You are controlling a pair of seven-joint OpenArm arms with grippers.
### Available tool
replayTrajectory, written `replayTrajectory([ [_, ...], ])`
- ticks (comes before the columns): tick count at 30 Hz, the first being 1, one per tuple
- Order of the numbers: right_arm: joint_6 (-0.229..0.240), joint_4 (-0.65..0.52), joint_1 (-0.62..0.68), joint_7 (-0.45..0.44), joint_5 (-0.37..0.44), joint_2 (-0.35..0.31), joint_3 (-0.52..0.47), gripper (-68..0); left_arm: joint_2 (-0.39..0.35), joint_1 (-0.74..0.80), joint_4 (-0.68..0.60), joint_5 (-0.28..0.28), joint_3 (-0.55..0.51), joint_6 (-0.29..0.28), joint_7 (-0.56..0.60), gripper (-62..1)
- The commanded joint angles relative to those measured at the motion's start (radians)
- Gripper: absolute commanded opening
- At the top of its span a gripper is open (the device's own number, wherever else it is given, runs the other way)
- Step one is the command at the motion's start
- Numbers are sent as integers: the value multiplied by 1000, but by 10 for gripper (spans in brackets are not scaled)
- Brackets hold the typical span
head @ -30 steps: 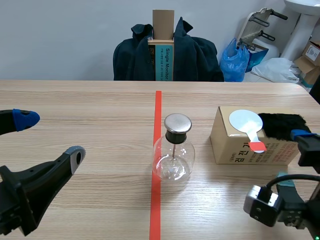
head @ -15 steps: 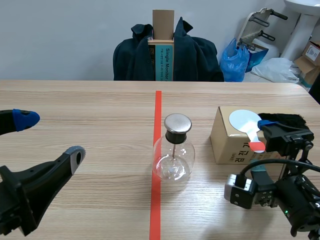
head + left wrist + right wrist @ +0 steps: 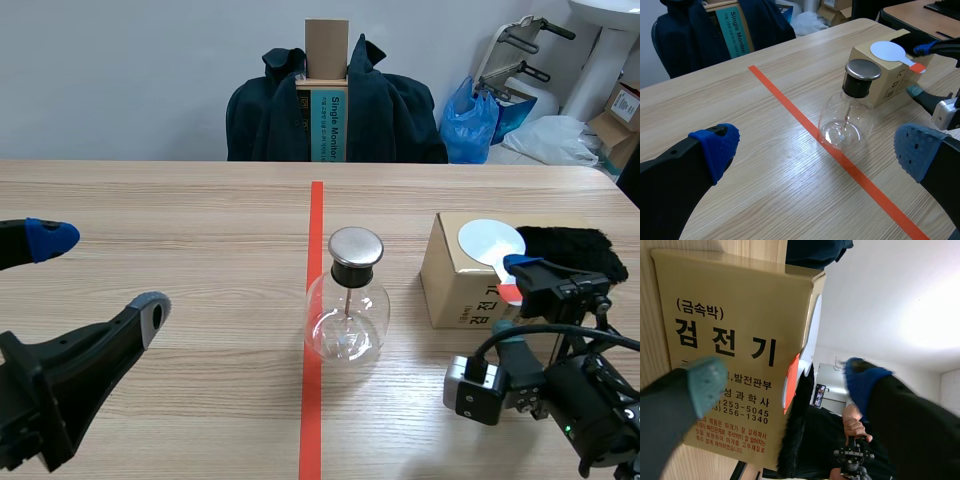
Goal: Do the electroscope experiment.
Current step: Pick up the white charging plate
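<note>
The electroscope [image 3: 345,300], a metal-capped glass flask, stands on the red tape line [image 3: 316,210] mid-table. To its right, a cardboard box [image 3: 460,290] carries a white paddle [image 3: 490,240] and black fur [image 3: 570,250]. The right gripper [image 3: 512,300], at the box's near side, is spread, its 2 fingers either side of the paddle's orange handle [image 3: 790,377] and clear of it. The left gripper [image 3: 100,275] gapes wide at near left, holding nothing.

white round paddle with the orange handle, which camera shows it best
The left wrist view: the white round paddle with its orange-red handle lies whole on the tan cardboard box. In the scene view the right pincer partly covers its handle; the right wrist view catches it only edge-on.
</note>
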State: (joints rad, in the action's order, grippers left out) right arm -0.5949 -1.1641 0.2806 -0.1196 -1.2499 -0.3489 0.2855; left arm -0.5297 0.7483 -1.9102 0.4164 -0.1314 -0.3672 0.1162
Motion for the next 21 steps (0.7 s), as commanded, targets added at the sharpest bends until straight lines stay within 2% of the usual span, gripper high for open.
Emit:
replayTrajectory([
  [1,-11,-16,-12,1,4,-6,-12,-323,-3,-3,-17,7,6,5,14,14],
  [5,-12,-16,-12,2,4,-6,-19,-490,-3,-3,-17,7,6,5,14,14],
  [11,-24,-16,-11,18,4,-10,-19,-667,-3,-3,-17,7,6,5,14,14],
  [19,-120,-29,6,26,26,-44,-30,-667,-2,-3,-17,7,6,5,14,14],
  [21,-127,-58,26,26,43,-54,-47,-667,-2,-3,-17,7,6,5,14,14],
])
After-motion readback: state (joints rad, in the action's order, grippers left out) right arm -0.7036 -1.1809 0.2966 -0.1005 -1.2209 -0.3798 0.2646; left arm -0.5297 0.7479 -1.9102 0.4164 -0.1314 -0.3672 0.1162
